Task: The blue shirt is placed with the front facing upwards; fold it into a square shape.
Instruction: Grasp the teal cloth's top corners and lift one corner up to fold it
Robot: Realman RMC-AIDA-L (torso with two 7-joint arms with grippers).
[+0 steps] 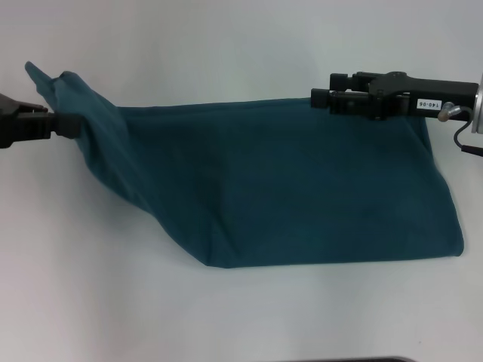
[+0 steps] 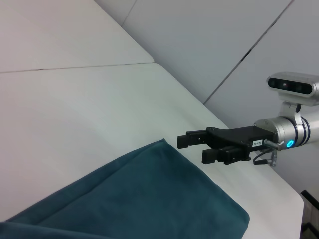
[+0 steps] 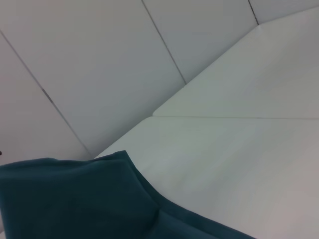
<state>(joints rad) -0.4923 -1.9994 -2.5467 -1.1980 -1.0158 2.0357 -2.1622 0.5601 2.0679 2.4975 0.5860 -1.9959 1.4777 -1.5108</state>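
The blue shirt (image 1: 287,188) lies on the white table as a wide folded band with its plain teal side up and no lettering in sight. Its left end is lifted into a peak, where my left gripper (image 1: 72,123) is shut on the cloth. My right gripper (image 1: 317,99) hovers at the shirt's far edge toward the right. The left wrist view shows that right gripper (image 2: 192,150) open and holding nothing, just beyond a corner of the shirt (image 2: 139,199). The right wrist view shows only a corner of the shirt (image 3: 75,199).
The white table (image 1: 226,317) extends on all sides of the shirt. A seam between table panels (image 3: 224,117) runs beyond the cloth. Grey wall panels (image 2: 224,40) stand behind the table.
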